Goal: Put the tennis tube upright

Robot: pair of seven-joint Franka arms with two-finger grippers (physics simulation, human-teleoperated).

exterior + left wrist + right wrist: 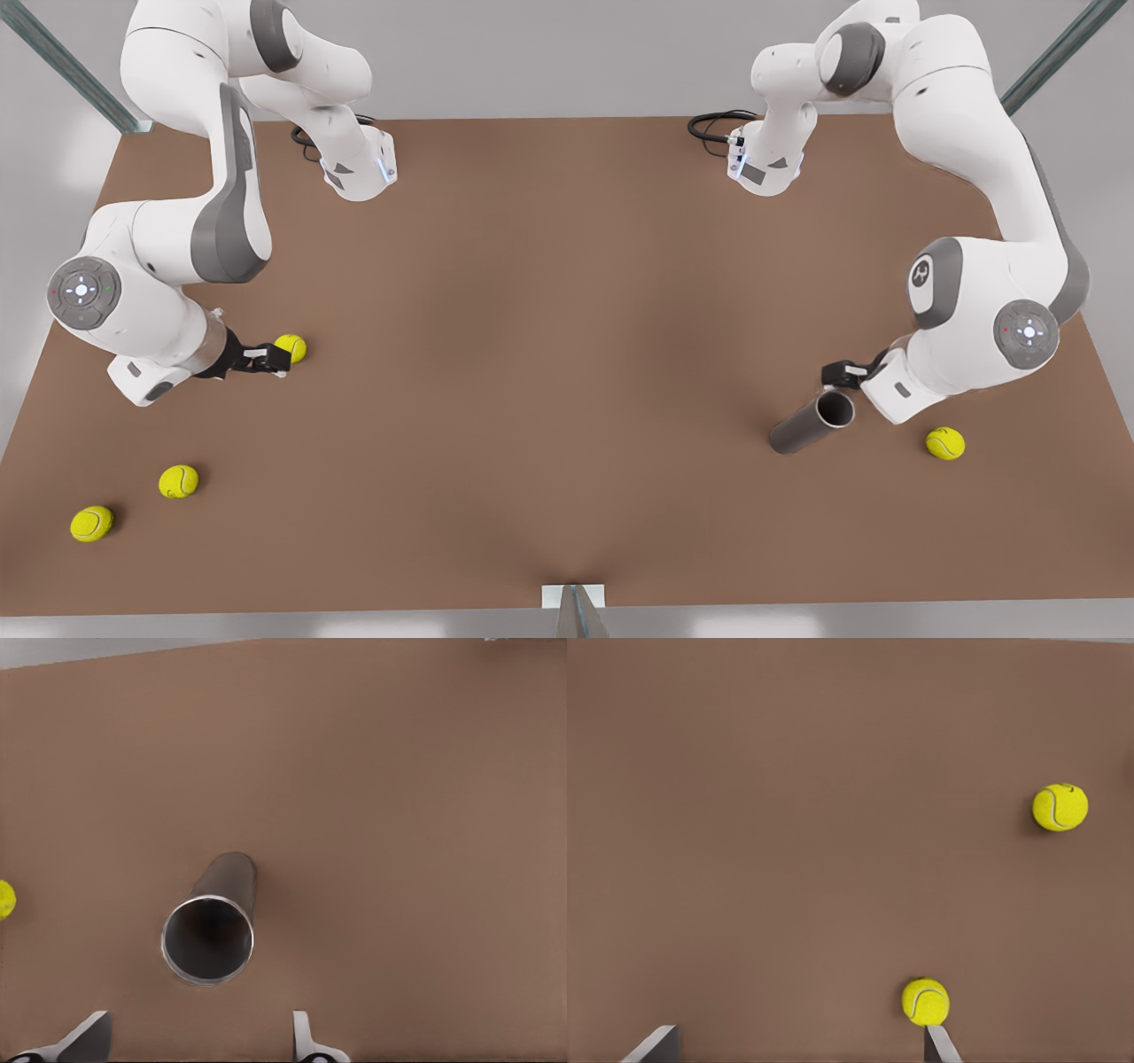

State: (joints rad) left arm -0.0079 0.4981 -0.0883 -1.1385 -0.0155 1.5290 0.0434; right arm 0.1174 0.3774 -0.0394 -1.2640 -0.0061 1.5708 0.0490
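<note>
Simulated robot lab: bare brown tabletop, plain grey walls, metal frame struts, two white arms mounted at the far edge.

Flat brown tabletop. Four yellow-green felt tennis balls: one mid-left, two apart near the front-left corner, one at right.

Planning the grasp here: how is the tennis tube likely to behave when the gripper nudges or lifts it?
The tennis tube stands upright on the table, so it may well tip over if nudged. It looks hollow, open-mouthed and probably light and stiff. The smooth wall might slip in the open left gripper beside its mouth.
</note>
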